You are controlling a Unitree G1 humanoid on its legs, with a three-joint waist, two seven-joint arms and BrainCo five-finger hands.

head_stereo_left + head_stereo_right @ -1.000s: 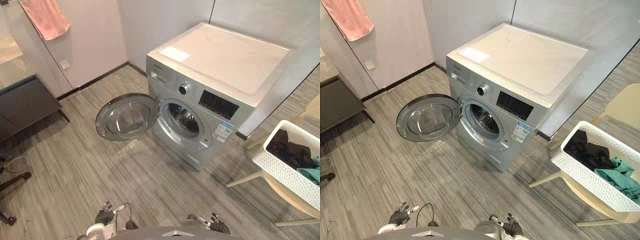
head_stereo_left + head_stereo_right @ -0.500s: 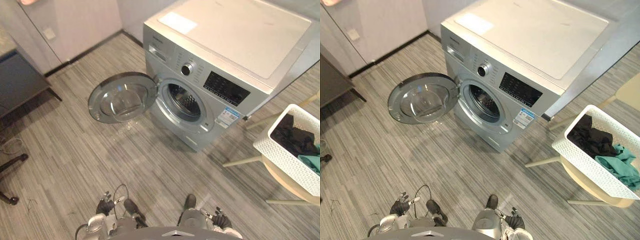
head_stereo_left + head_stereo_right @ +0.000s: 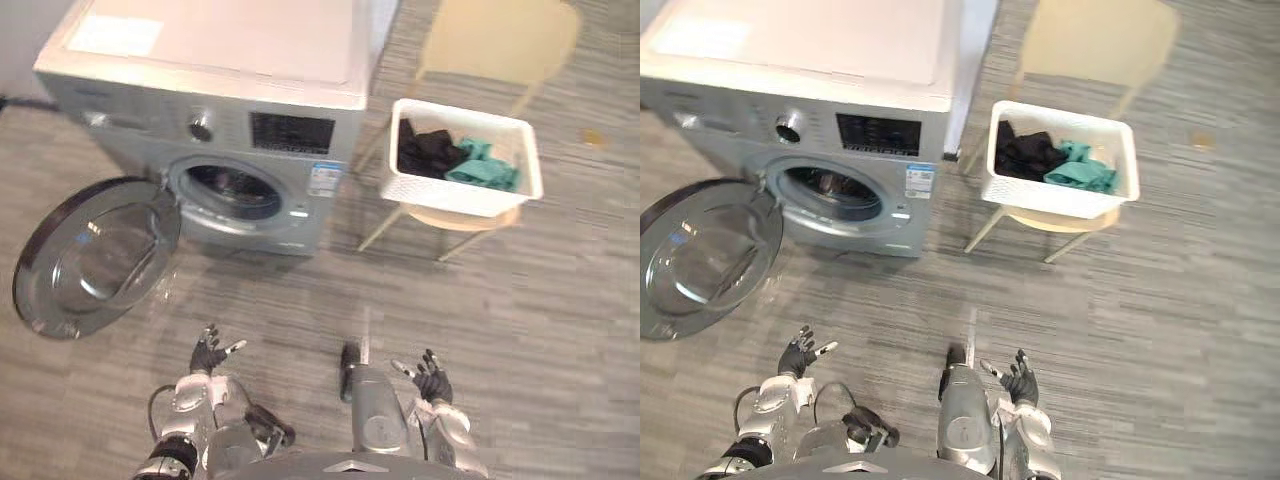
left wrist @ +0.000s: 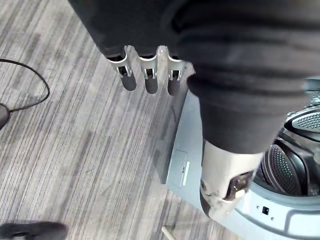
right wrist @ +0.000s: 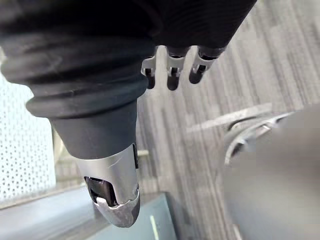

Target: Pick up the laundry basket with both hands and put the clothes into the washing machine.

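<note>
A white perforated laundry basket (image 3: 462, 190) stands on a beige chair (image 3: 497, 45) to the right of the washing machine (image 3: 215, 110). Black clothes (image 3: 425, 150) and a teal garment (image 3: 482, 167) lie in it. The silver machine's round door (image 3: 95, 255) hangs wide open to its left, baring the drum (image 3: 227, 188). My left hand (image 3: 208, 353) and right hand (image 3: 432, 380) are low in front of me, above the floor and far from the basket. Both are open with relaxed fingers and hold nothing. The left wrist view shows the machine's front (image 4: 280, 200); the basket's wall (image 5: 22, 145) appears in the right wrist view.
Grey striped wood floor (image 3: 520, 320) stretches between me and the basket and machine. A black cable (image 4: 27, 90) of my own body loops above the floor in the left wrist view.
The camera has swung to the right, so the washing machine now sits at upper left and the basket on its chair near the top centre. My hands have risen further into sight, still open.
</note>
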